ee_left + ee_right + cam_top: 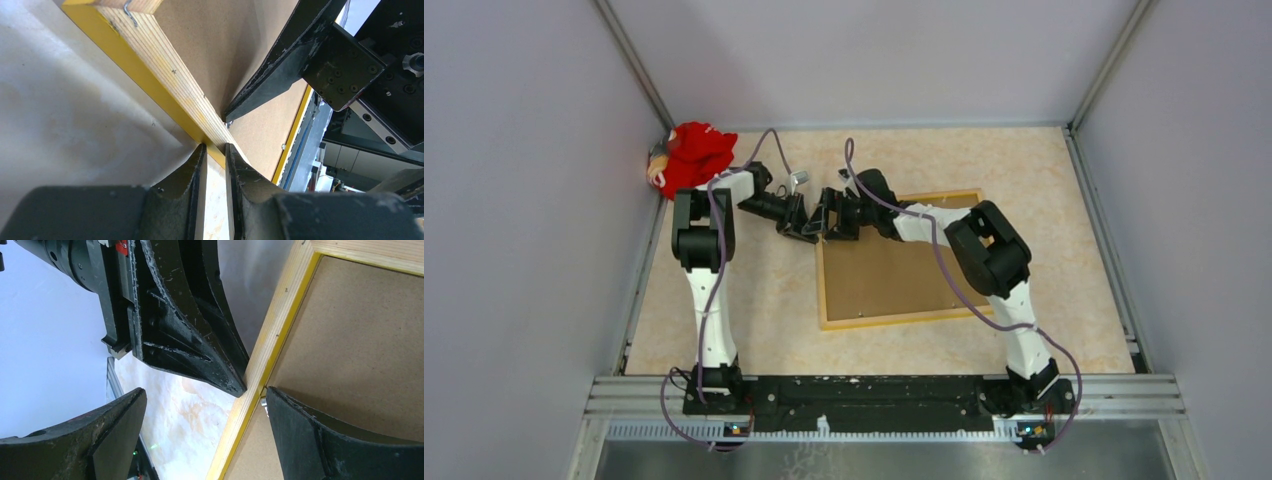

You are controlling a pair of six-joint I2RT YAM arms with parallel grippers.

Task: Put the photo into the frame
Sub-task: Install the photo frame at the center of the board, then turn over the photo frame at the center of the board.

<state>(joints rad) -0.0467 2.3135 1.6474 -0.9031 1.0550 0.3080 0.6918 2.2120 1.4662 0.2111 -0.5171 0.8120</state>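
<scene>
Pinching a rail of the frame, likely stiff and light, the left gripper holds it soundly. Just beside, the right gripper gapes empty astride that rail; the photo is unseen.

The frame lies back-up and slightly askew on the bench, with pale wood rails and a bright yellow outer edge, its left rail pinched near the far corner by my left claw.
</scene>
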